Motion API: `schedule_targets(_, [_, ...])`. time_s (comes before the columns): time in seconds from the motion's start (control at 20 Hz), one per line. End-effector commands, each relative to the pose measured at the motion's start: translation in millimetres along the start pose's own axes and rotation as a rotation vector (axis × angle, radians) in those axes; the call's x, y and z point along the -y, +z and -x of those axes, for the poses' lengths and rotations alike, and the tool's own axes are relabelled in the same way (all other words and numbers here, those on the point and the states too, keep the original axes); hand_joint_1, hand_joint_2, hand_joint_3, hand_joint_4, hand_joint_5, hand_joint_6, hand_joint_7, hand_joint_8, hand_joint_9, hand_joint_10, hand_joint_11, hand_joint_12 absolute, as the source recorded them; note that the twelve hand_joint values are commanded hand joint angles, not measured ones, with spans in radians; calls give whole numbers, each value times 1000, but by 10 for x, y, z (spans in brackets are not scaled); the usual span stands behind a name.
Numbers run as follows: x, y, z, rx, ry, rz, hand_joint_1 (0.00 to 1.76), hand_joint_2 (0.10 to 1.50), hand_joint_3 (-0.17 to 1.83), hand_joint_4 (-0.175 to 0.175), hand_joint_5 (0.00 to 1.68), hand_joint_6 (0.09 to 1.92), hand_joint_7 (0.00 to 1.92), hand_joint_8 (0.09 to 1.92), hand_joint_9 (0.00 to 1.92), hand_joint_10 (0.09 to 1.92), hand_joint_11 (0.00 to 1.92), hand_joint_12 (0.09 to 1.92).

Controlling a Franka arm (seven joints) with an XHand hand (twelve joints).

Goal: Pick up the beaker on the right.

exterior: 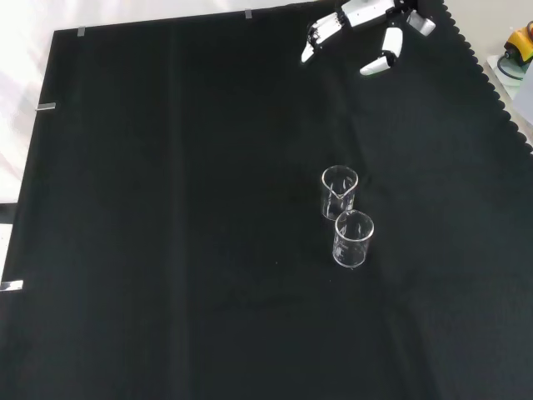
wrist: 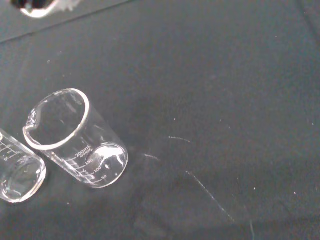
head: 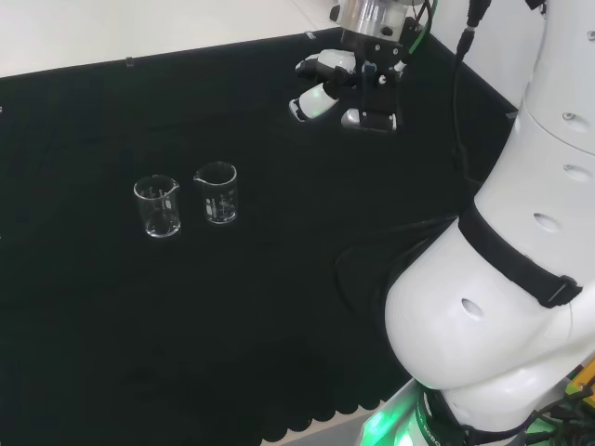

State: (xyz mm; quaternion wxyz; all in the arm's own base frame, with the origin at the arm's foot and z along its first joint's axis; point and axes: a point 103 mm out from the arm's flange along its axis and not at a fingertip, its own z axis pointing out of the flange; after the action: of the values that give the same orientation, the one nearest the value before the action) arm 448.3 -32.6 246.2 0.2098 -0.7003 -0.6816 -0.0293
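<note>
Desk under black cloth [head: 112,334], scalloped hem along the near edge in the head view. Near to far in that view: bare cloth first, then two clear glass beakers standing upright side by side, just beside each other, mouths up, both looking empty. Left beaker [head: 156,206] sits a touch nearer; right beaker [head: 217,192], the task's one, a touch farther. In the front view the pair line up one behind the other: right beaker [exterior: 339,192] higher in frame, left beaker [exterior: 353,238] below it. Wrist view picks up the right beaker [wrist: 75,137] whole, with printed graduations, and the left beaker [wrist: 17,170] cut by the frame edge. Nothing lies on the open cloth between the beakers and the hand [head: 346,85]. Hand hangs well apart from them, beyond and to the right, above the far part of the cloth, fingers [exterior: 381,52] spread and relaxed, holding nothing. White arm links [head: 493,297] crowd the head view's right side. Small tape tabs [exterior: 47,107] along the cloth's edge in the front view.
</note>
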Motion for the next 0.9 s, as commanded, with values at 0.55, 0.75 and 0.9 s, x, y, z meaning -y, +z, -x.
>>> schedule_targets(0.55, [-248,441,-49,33,-120,-64,859,344,1224,-34,236,87,156,501,244,606,0,1063])
schedule_targets(0.75, [-298,525,-39,16,-130,-73,860,339,1228,-35,233,87,165,508,261,613,0,1074])
schedule_targets(0.9, [-335,590,-18,-4,-147,-86,855,330,1231,-40,233,87,183,520,274,619,0,1087])
